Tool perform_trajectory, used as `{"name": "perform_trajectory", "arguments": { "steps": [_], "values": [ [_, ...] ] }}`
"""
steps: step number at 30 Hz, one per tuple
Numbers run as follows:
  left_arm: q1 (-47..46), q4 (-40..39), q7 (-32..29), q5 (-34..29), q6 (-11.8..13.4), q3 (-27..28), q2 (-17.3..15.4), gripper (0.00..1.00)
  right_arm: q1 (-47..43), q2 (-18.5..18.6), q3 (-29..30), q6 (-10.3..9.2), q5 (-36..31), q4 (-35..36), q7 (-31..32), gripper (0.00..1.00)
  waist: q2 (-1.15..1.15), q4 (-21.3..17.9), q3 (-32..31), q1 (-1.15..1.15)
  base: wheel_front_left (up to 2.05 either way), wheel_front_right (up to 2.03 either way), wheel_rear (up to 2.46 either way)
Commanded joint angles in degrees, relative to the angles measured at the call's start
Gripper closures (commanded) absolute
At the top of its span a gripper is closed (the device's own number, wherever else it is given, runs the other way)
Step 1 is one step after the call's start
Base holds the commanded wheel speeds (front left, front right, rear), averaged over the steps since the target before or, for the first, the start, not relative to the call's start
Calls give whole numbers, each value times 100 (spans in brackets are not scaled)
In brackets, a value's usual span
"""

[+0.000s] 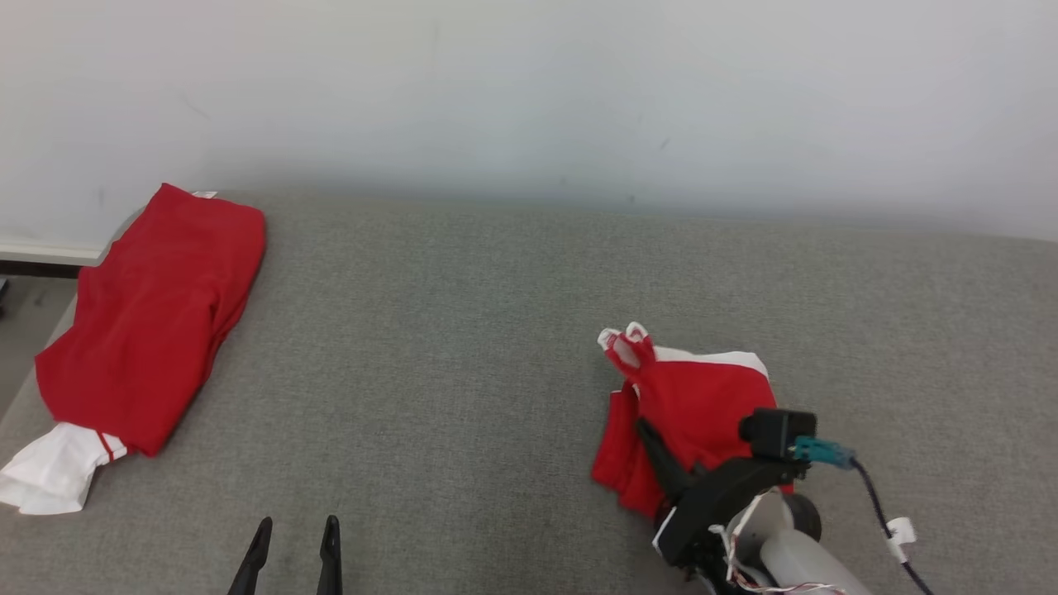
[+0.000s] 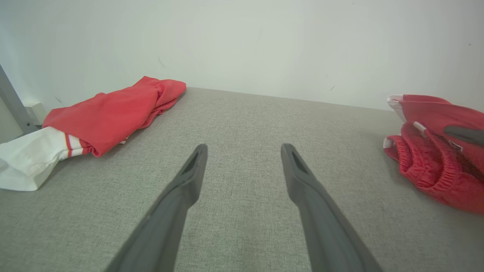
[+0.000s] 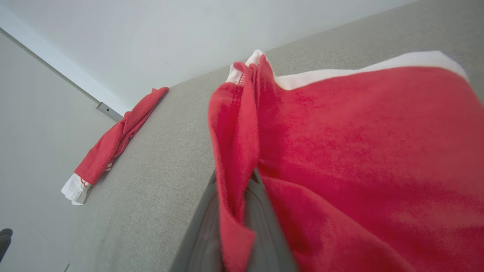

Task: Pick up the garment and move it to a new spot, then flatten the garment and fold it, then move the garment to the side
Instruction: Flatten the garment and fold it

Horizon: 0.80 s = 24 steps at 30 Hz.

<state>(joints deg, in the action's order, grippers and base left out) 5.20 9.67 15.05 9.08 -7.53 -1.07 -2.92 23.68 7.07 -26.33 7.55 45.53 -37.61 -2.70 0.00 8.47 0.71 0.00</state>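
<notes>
Right gripper (image 1: 649,434) is pinching a fold of limp, light red shorts (image 1: 702,397); smooth cloth, not the elastic waistband (image 2: 427,177), is offering the hold. Left gripper (image 1: 296,529) is hovering spread, empty.

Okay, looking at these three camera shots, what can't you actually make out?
Right gripper: head view, one finger mostly hidden.
Held garment: right wrist view, too close, cut by right and bottom edges; type unclear.
Left gripper: head view, bottom edge cuts all but the fingers.
Folded garment: left wrist view, white end runs off the left edge.
</notes>
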Motion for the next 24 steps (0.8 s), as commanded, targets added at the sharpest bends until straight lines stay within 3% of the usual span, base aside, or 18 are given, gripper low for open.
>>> {"name": "perform_trajectory", "arguments": {
  "steps": [1,10,11,12,13,20,24],
  "values": [
    [-66,15,16,1,9,-9,6,0,-41,-8,-1,-8,-33,-39,-16,100,0,60,3,0,0,0,0],
    [-117,68,16,48,10,-97,4,0,68,-277,-95,-8,-392,-917,-302,100,0,209,0,0,0,0,0],
    [-109,70,16,45,10,-86,5,0,87,-313,-125,-8,-345,-911,-353,85,0,203,-7,0,0,0,0],
    [-90,72,16,42,10,-72,5,0,85,-341,-162,-8,-282,-882,-386,33,0,191,-17,0,0,0,0],
    [-66,73,16,39,10,-57,5,0,72,-351,-195,-8,-207,-837,-401,0,0,175,-31,0,0,0,0],
    [46,72,16,23,10,-2,6,0,-35,-199,-203,-8,434,-208,-553,0,0,46,-123,0,0,0,0],
    [73,32,16,15,10,30,5,0,-51,287,-137,-8,415,346,-764,0,0,-35,-153,0,0,0,0]
  ]
}}
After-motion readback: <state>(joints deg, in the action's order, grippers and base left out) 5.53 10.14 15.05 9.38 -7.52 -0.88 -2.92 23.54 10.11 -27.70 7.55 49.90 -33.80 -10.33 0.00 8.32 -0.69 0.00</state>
